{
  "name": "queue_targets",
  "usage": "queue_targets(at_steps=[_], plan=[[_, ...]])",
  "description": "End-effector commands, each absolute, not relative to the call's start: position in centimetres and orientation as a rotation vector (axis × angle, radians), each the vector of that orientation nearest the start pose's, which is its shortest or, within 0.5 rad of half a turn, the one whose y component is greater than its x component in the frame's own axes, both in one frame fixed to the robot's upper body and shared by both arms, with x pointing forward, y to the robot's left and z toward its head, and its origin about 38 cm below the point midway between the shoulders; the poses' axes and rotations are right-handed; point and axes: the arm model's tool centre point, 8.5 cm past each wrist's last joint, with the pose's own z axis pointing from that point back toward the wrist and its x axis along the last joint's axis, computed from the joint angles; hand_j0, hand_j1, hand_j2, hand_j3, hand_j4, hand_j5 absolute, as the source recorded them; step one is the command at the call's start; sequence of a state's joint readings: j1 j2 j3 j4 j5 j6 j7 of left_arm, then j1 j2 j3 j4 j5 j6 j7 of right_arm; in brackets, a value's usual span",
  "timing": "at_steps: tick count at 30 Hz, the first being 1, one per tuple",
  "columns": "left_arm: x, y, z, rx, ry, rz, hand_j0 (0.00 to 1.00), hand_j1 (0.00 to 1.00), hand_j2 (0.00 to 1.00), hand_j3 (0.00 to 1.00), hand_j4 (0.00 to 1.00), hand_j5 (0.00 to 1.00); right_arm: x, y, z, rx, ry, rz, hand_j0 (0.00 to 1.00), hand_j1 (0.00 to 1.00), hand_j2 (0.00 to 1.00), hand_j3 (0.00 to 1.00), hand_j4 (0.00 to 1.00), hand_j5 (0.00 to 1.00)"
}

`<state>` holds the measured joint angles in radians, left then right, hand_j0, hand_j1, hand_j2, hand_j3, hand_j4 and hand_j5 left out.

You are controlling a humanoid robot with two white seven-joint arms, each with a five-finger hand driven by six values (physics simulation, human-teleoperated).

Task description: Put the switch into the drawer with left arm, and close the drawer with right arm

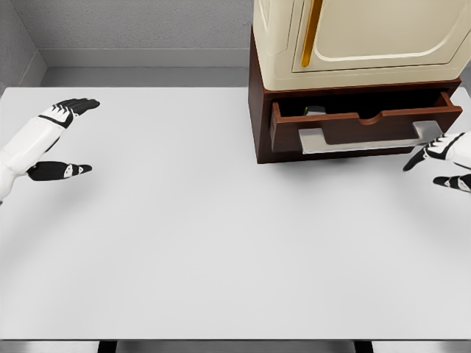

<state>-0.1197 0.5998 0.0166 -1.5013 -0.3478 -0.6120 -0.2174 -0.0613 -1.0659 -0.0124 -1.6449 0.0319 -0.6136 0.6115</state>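
The left robot hand [62,140] hangs over the left edge of the worktop [184,243]. Its black fingers [77,105] are spread wide, thumb low and the others high, and it holds nothing. It points toward the right.

The right robot hand [441,160] comes in at the right edge of the worktop. Its fingers are open and loose too, and they hold nothing. The fingertips reach toward the right end of the grey handle [368,138] and sit just beside it. I cannot tell if they touch it.

The handle is a long flat bar that runs left to right across the front of the one drawer [364,121]. The drawer is dark brown and pulled out toward the front. It sits in a brown cabinet [257,125] at the back right of the worktop. On top of the cabinet stands a cream box with a gold strip [311,33].

Inside the drawer, near its back left part, a small light grey thing shows, the switch [315,111]. Only a bit of it peeks over the drawer front, so I cannot tell which way it points. I count one switch, one drawer and two robot hands.
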Motion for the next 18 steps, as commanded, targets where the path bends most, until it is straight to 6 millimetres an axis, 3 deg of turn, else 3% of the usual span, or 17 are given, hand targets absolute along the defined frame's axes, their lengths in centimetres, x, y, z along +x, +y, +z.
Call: queue_targets(at_steps=[1, 18], plan=[[37.7, 37.2, 18.2, 0.548, -1.847, -1.255, 1.0, 1.0, 1.0, 1.0, 1.0, 1.0, 34.3, -41.7, 25.6, -0.346, -1.459, 1.782, 0.65, 0.65, 0.65, 0.65, 0.65, 0.65], [37.8, 37.2, 18.2, 0.548, -1.851, -1.252, 1.0, 1.0, 1.0, 1.0, 1.0, 1.0, 36.2, -41.4, 25.8, -0.349, -1.474, 1.775, 0.65, 0.65, 0.65, 0.65, 0.65, 0.65]])
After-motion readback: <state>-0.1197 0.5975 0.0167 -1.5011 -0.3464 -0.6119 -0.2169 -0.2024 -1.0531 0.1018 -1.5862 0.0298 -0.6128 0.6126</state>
